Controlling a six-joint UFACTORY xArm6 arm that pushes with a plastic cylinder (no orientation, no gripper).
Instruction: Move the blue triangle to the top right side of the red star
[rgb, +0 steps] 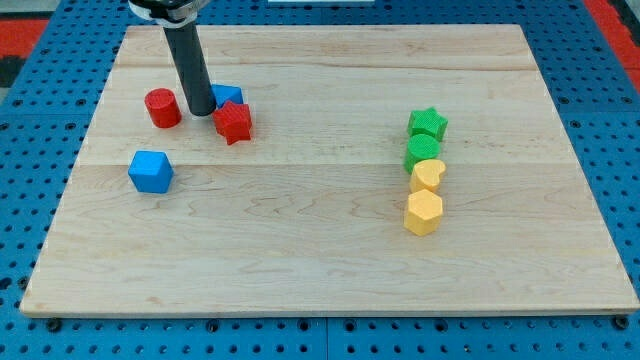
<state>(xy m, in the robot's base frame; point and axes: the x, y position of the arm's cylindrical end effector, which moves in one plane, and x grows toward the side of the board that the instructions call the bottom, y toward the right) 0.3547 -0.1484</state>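
One rod, holding nothing, had my tip (199, 118) just left of the blue triangle (229, 97), which touched the red star (233, 122) at its top. Pushing seemed underway; next, nudge the triangle rightward.

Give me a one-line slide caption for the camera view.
My tip sits between the red cylinder and red star, beside the blue triangle.
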